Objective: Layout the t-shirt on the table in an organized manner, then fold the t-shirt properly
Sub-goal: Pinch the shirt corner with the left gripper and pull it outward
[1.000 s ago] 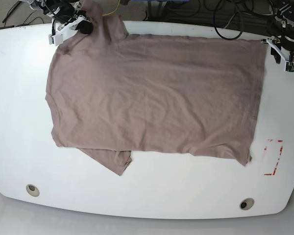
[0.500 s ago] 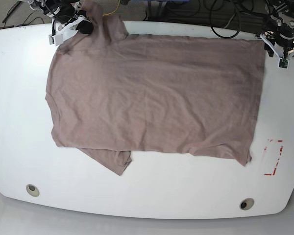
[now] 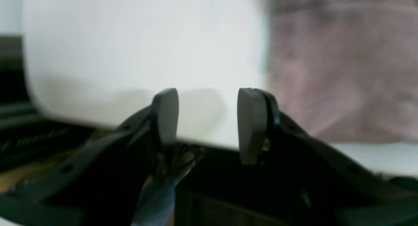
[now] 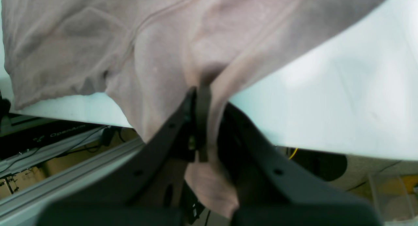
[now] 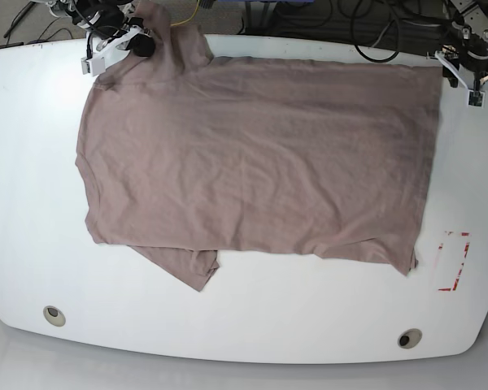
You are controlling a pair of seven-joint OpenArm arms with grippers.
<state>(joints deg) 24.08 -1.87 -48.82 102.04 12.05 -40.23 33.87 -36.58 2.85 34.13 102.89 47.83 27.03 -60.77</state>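
In the base view, the white surface [image 5: 252, 317] carried two round grommet holes [image 5: 54, 315] near its front edge and a red tape rectangle [image 5: 453, 260] at one side; dark cables [image 5: 374, 28] lay behind it. The t-shirt [image 5: 252, 162] lay spread flat, one sleeve [image 5: 183, 264] folded under at the front. The right end effector [image 5: 134, 39] sat at a far corner of the shirt, the left end effector [image 5: 472, 77] just beside the opposite far corner.

The left wrist view, blurred, showed the left end effector [image 3: 208, 121] parted and holding nothing above the surface's edge, the shirt just beside it.

The right wrist view showed the right end effector [image 4: 204, 121] pinched tight on a fold of shirt hanging over the edge.
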